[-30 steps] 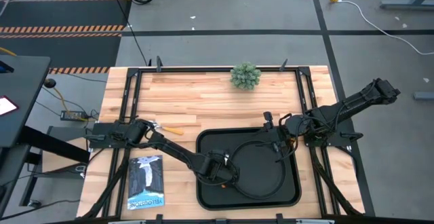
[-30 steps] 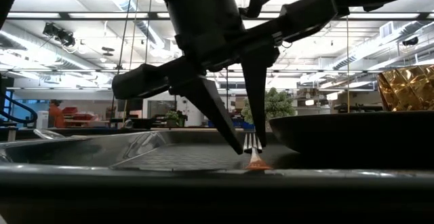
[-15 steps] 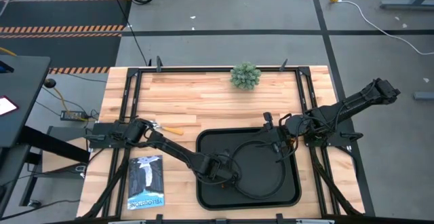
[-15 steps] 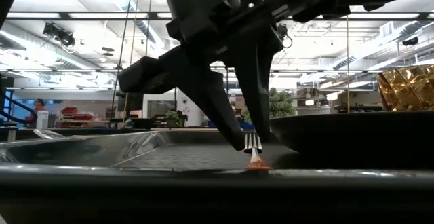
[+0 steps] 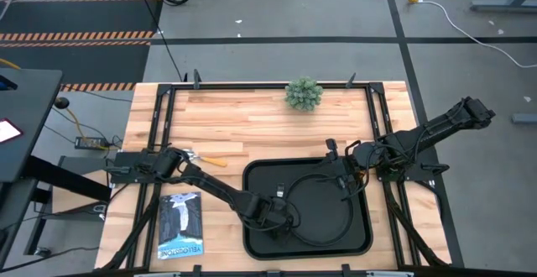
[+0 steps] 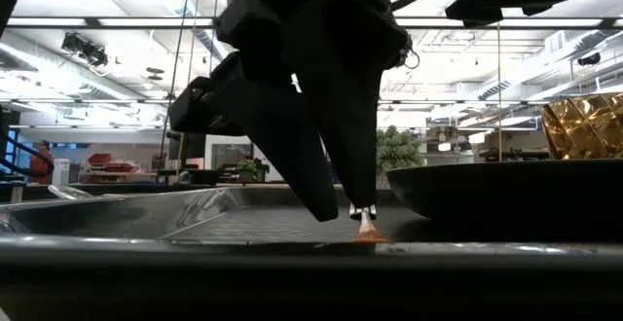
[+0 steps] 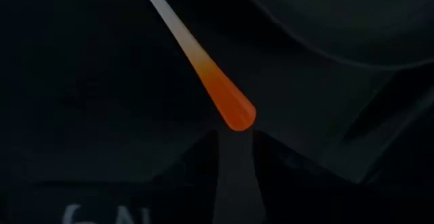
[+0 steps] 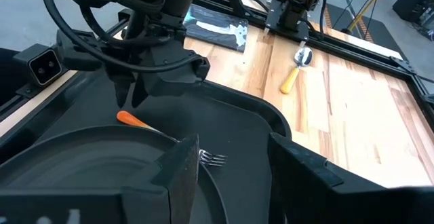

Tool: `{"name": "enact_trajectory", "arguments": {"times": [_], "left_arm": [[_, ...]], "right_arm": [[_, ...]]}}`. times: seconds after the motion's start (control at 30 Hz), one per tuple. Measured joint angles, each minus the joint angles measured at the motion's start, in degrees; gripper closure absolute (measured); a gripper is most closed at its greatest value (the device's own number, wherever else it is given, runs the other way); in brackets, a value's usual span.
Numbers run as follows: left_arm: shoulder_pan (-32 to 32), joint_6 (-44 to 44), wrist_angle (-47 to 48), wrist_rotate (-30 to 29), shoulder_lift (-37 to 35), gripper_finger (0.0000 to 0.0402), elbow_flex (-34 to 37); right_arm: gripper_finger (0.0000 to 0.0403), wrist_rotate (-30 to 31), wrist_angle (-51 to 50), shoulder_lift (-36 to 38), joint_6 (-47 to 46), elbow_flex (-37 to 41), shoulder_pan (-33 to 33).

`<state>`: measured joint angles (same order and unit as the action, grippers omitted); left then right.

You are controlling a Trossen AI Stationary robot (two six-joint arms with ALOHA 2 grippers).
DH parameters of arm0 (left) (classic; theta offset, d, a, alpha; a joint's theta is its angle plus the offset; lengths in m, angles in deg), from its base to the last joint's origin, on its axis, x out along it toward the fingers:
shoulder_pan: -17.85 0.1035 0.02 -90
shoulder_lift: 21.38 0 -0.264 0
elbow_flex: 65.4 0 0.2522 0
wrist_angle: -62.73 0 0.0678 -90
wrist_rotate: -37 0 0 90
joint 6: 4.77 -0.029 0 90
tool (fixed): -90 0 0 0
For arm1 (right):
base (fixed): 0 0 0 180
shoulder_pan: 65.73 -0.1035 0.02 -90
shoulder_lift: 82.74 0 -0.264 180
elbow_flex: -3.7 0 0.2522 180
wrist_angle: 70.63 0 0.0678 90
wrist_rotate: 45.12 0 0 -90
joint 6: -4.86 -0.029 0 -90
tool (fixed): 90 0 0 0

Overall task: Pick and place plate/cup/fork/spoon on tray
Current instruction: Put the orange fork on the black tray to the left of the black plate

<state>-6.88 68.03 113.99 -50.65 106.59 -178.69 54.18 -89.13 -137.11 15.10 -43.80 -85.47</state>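
The fork lies on the black tray (image 5: 252, 176) beside the round plate (image 5: 336, 231). Its orange handle (image 8: 129, 119) points toward my left gripper and its tines (image 8: 213, 159) toward the table's far edge. My left gripper (image 7: 235, 134) hangs low over the tray just short of the handle's end (image 7: 230, 112). It is empty, with only a narrow gap between its fingers. My right gripper (image 8: 234, 183) is open and empty above the plate. The spoon (image 5: 208, 160) lies on the wood at the left. The amber cup (image 6: 584, 126) rises behind the plate's rim in the low view.
A small green plant (image 5: 303, 93) stands at the table's far edge. A booklet (image 5: 180, 225) lies on the near left of the table. Black frame rails (image 5: 159, 117) run along the table's sides. A person (image 6: 44, 156) shows far off in the room.
My left gripper has drawn back a little toward the table's near edge, away from the fork, staying low over the tray. The fork has stayed where it lay.
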Motion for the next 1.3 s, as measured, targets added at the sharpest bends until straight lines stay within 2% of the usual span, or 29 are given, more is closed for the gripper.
{"name": "enact_trajectory", "arguments": {"times": [1.3], "left_arm": [[0.9,-3.0,-7.1,-1.4,1.4,0.0304,0.6]], "right_arm": [[0.022,-0.5,0.3,0.0,0.0,0.0,0.0]]}}
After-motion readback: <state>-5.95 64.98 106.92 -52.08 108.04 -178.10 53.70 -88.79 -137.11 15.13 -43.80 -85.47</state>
